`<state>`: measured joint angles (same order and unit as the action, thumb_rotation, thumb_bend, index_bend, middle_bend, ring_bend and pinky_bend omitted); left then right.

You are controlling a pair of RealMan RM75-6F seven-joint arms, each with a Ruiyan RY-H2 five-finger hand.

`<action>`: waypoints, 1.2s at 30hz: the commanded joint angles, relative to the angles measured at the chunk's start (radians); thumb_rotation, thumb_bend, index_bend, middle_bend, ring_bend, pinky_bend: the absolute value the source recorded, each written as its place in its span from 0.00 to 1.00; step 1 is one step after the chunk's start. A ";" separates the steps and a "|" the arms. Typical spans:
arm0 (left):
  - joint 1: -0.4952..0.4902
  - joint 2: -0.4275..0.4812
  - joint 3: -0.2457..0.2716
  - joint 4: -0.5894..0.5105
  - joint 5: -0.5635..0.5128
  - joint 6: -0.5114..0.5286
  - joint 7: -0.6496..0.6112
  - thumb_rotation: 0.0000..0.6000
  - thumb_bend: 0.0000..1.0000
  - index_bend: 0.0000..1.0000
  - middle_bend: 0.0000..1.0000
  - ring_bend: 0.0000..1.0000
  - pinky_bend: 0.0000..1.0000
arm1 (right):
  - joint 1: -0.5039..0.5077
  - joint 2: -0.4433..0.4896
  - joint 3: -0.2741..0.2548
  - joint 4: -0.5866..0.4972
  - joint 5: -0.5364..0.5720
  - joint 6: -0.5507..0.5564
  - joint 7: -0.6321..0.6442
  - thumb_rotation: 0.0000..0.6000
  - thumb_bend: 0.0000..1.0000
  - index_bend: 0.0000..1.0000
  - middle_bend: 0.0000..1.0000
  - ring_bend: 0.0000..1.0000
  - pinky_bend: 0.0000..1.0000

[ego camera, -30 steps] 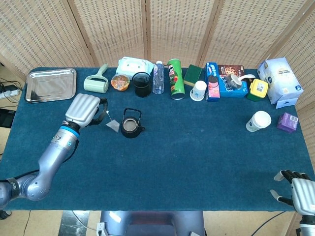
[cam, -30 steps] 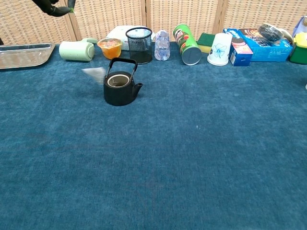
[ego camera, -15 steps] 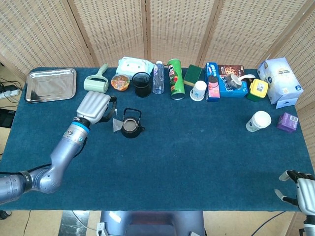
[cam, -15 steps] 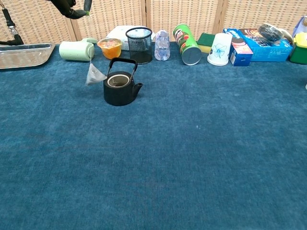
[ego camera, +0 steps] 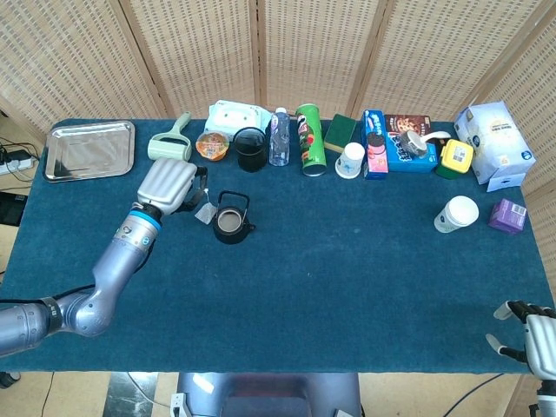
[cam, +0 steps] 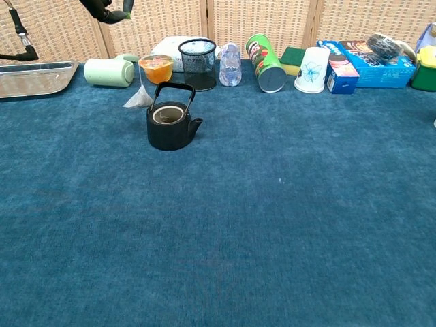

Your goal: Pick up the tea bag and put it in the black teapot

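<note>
The black teapot (ego camera: 232,220) (cam: 169,124) stands lidless on the blue cloth, handle upright. My left hand (ego camera: 168,185) (cam: 109,9) hovers above and just left of it, pinching a string from which the tea bag (ego camera: 207,213) (cam: 139,99) dangles beside the teapot's left rim, outside the pot. My right hand (ego camera: 528,333) rests at the table's near right corner, fingers apart, holding nothing.
Along the back stand a metal tray (ego camera: 89,149), a green roller (ego camera: 171,144), an orange cup (ego camera: 212,145), a black mesh cup (ego camera: 251,148), a water bottle (ego camera: 279,137), a green can (ego camera: 310,139), boxes and a white cup (ego camera: 456,213).
My left hand has moved right and towards the back, nearing the teapot. The tea bag swung with it and now hangs higher beside the pot's left rim.
</note>
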<state>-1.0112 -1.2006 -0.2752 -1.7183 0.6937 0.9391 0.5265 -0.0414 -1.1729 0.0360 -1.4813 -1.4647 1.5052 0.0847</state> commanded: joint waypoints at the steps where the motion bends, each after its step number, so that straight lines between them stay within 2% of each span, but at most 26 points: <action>1: -0.010 -0.004 -0.001 0.003 -0.006 0.000 0.005 1.00 0.52 0.60 1.00 0.98 0.87 | 0.000 0.000 0.001 0.002 0.001 0.000 0.004 1.00 0.21 0.49 0.49 0.47 0.36; 17: -0.066 -0.044 0.006 0.040 -0.048 -0.008 0.024 1.00 0.52 0.60 1.00 0.98 0.87 | -0.006 0.001 0.002 0.009 -0.001 0.009 0.012 1.00 0.21 0.49 0.49 0.47 0.36; 29: -0.084 -0.062 0.036 0.058 -0.065 -0.015 0.035 1.00 0.52 0.60 1.00 0.97 0.87 | 0.014 0.011 -0.030 -0.025 -0.137 0.055 -0.033 1.00 0.21 0.49 0.49 0.46 0.36; 36: -0.087 -0.067 0.058 0.070 -0.071 -0.025 0.042 1.00 0.52 0.60 1.00 0.97 0.87 | 0.017 0.018 -0.032 -0.045 -0.153 0.065 -0.054 1.00 0.21 0.49 0.49 0.46 0.36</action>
<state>-1.0980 -1.2670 -0.2180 -1.6492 0.6229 0.9146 0.5677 -0.0239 -1.1547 0.0041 -1.5263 -1.6181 1.5701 0.0316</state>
